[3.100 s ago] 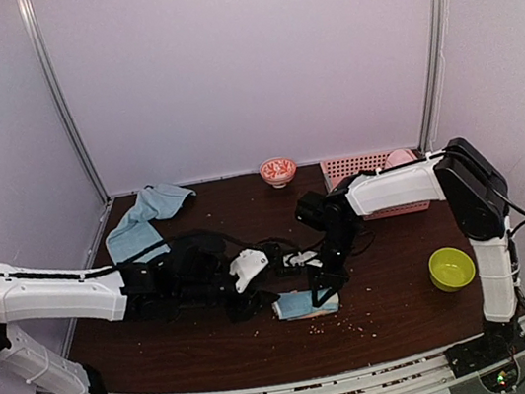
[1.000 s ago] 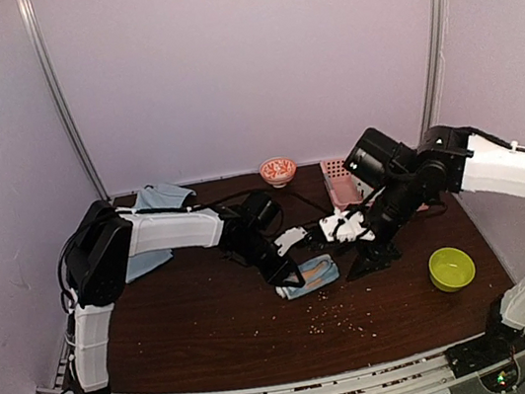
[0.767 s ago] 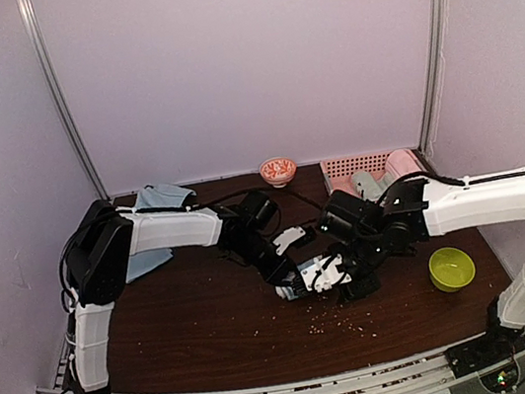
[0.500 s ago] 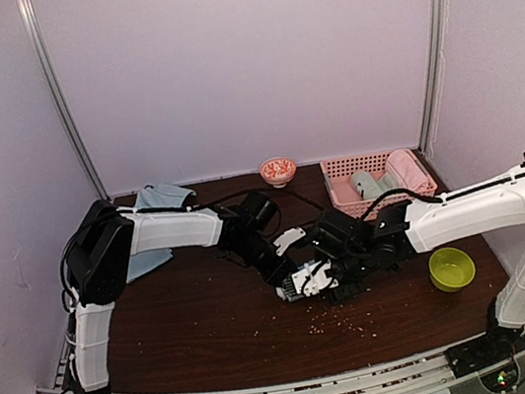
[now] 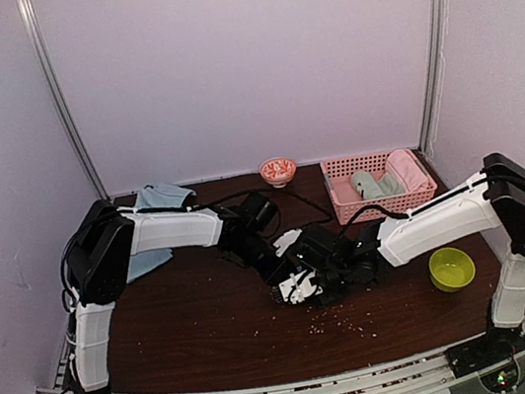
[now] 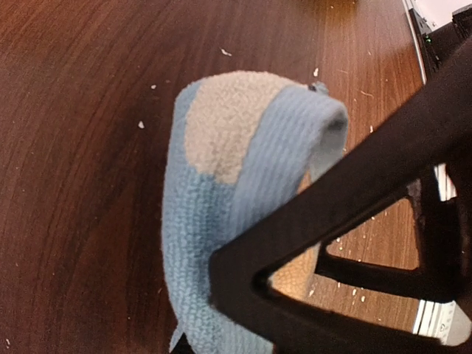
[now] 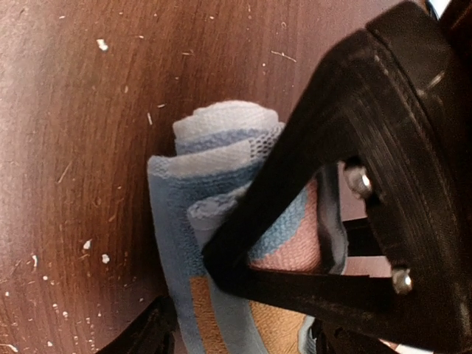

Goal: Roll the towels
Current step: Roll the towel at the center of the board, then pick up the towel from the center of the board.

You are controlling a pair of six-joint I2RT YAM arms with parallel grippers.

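The spotted light-blue towel (image 6: 221, 147) lies rolled at mid-table. In the right wrist view the towel's (image 7: 221, 147) coiled end and orange spots show. My left gripper (image 6: 199, 310) is shut on one end of the roll. My right gripper (image 7: 184, 295) stands open astride the other end, one finger on each side. From above, the left gripper (image 5: 275, 263) and the right gripper (image 5: 302, 283) meet over the roll and hide most of it. The plain towel (image 5: 158, 199) lies crumpled at the back left, partly under my left arm.
A pink lattice basket (image 5: 338, 167) at the back right holds rolled cloths. A lime-green bowl (image 5: 451, 268) sits at the right, near my right arm's base. A small orange-patterned bowl (image 5: 278, 168) stands at the back centre. Pale crumbs (image 5: 341, 316) dot the dark wooden table.
My right arm has swung down and left from beside the basket to the rolled towel, with its jaws opening wider. The left arm has come down and its grip has closed on the roll.
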